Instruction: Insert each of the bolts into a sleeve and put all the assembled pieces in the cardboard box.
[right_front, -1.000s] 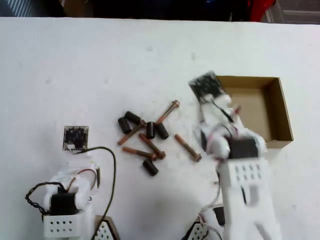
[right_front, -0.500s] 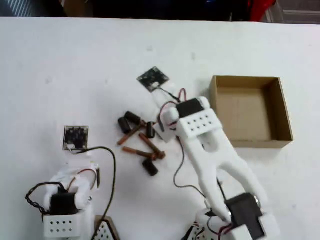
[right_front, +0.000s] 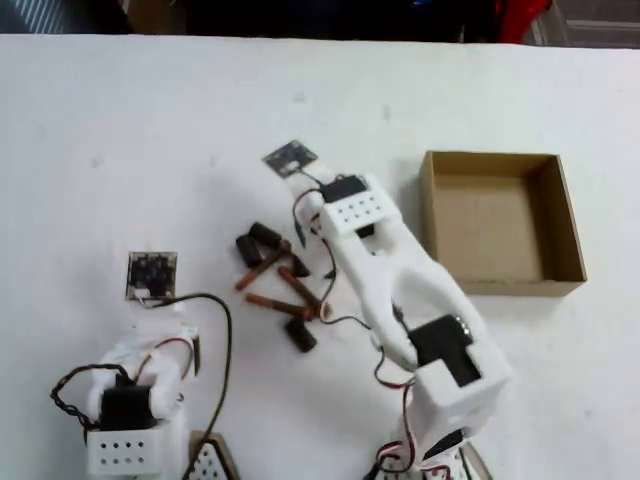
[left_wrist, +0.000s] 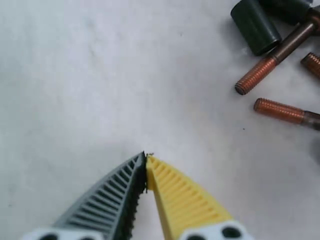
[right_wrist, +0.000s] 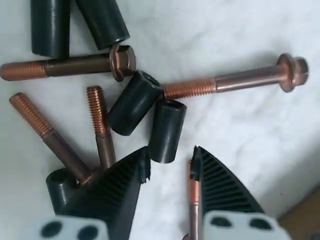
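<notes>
Hovering spread, right pincer (right_wrist: 171, 154) overlooks coppery threaded bolts (right_wrist: 235, 79) and black sleeves (right_wrist: 167, 130); left pincer (left_wrist: 145, 157) pressed together.

Left end effector (left_wrist: 146, 159) closed, right end effector (right_wrist: 171, 156) parted

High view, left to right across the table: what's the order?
Order: left arm → pile of bolts and sleeves → cardboard box. The right arm stretches over the pile's right side, so it's left unranked.
</notes>
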